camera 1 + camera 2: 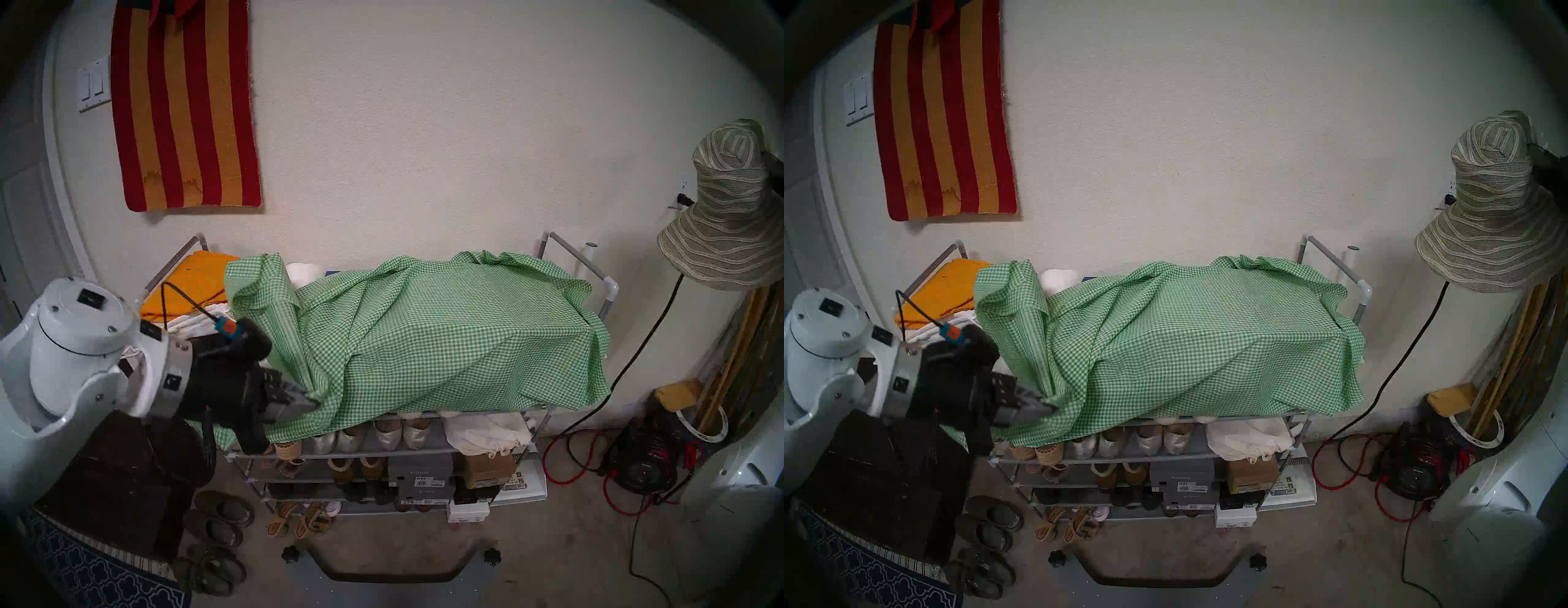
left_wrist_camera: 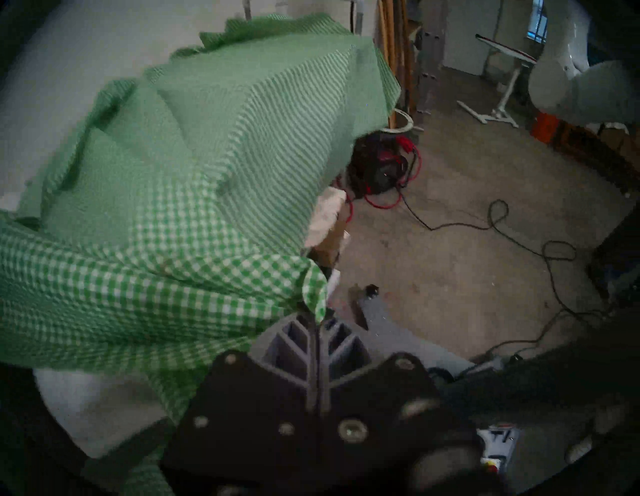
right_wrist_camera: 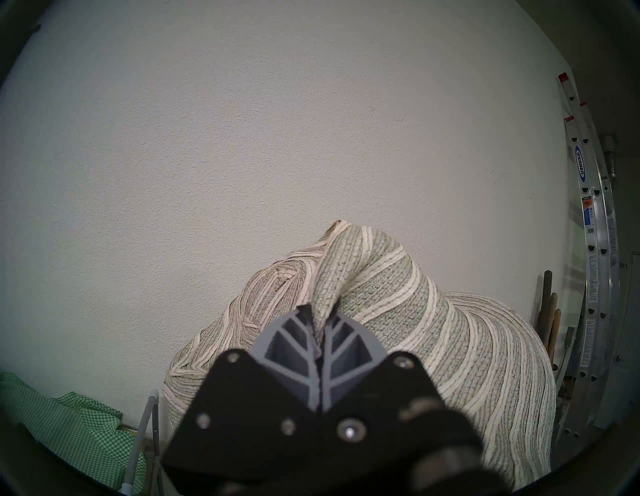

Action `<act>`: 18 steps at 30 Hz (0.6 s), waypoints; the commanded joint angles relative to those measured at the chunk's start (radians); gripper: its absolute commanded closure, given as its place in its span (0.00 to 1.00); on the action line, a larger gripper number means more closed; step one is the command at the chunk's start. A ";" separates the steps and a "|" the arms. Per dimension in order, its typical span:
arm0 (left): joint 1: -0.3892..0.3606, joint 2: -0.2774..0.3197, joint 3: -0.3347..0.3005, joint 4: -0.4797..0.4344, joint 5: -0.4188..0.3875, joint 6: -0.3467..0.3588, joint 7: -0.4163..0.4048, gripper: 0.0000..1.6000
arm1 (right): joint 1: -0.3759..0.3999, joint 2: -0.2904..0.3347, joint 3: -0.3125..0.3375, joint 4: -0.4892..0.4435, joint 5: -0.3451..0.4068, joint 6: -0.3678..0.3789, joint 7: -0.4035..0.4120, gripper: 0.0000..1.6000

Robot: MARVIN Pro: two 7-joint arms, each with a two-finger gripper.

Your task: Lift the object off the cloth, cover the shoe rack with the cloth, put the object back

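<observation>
Your left claw (image 2: 317, 320) pinches the cloth (image 1: 424, 339) at the rack's (image 1: 609, 293) uncovered left end; your right claw (image 3: 320, 324), clamped on the hat (image 1: 729, 204), hangs well right.

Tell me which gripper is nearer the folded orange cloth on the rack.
Left. The left gripper pinches the gingham cloth just below the orange cloth; the right gripper holds the hat beyond the rack's far end.

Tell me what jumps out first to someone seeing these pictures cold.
The green-and-white checked cloth draped over most of the top of the shoe rack dominates the middle, its front left edge pinched in the left hand. High at the right, a striped floppy sun hat hangs in the air, a fold of its crown clamped in the right hand. A red-and-orange striped rug hangs on the wall at upper left.
</observation>
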 commanded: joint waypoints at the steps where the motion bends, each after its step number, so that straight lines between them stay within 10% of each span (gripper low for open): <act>1: 0.118 0.056 0.066 -0.005 0.062 -0.007 -0.027 1.00 | 0.001 0.001 0.001 -0.001 0.000 -0.002 0.000 1.00; 18: 0.300 0.202 0.274 0.146 0.359 -0.046 0.024 1.00 | 0.001 0.003 0.002 -0.002 0.001 -0.002 0.000 1.00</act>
